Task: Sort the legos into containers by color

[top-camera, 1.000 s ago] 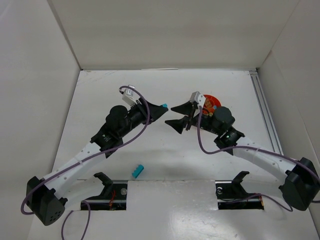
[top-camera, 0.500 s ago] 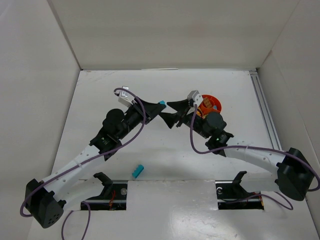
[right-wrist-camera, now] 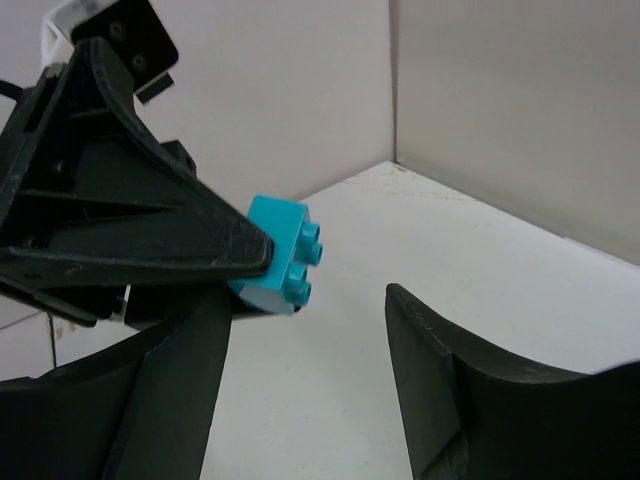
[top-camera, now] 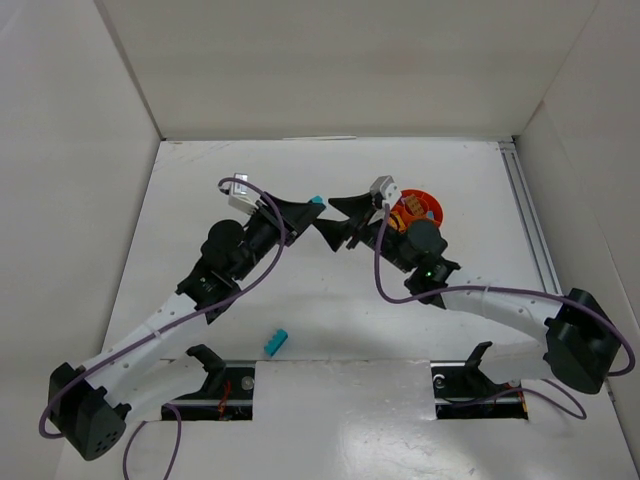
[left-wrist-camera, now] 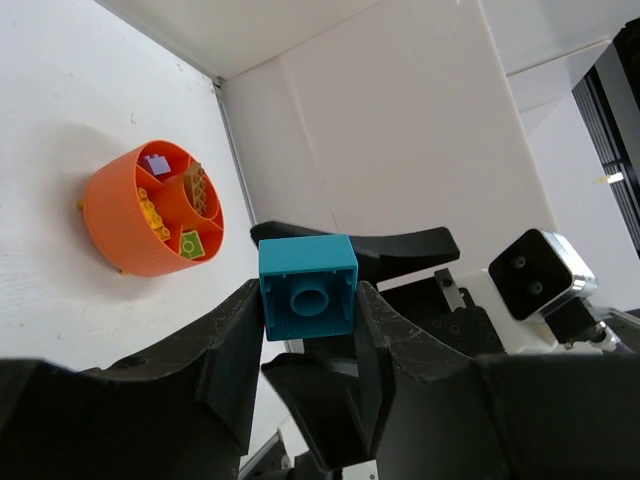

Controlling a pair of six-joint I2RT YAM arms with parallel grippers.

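My left gripper (top-camera: 313, 207) is shut on a teal brick (left-wrist-camera: 307, 286), held above the table; the brick also shows in the top view (top-camera: 317, 201) and in the right wrist view (right-wrist-camera: 280, 256). My right gripper (top-camera: 337, 220) is open and empty, its fingertips right in front of the held brick. The orange bowl (top-camera: 421, 208) with inner dividers sits behind the right arm; in the left wrist view (left-wrist-camera: 150, 222) its compartments hold purple, brown, yellow and lime bricks. A second teal brick (top-camera: 275, 341) lies on the table near the front edge.
White walls enclose the table on three sides. A metal rail (top-camera: 530, 230) runs along the right edge. Both arms' purple cables loop over the middle of the table.
Both grippers have moved back and slightly left, staying tip to tip. The left gripper still holds the teal brick. The right arm has stretched further left.
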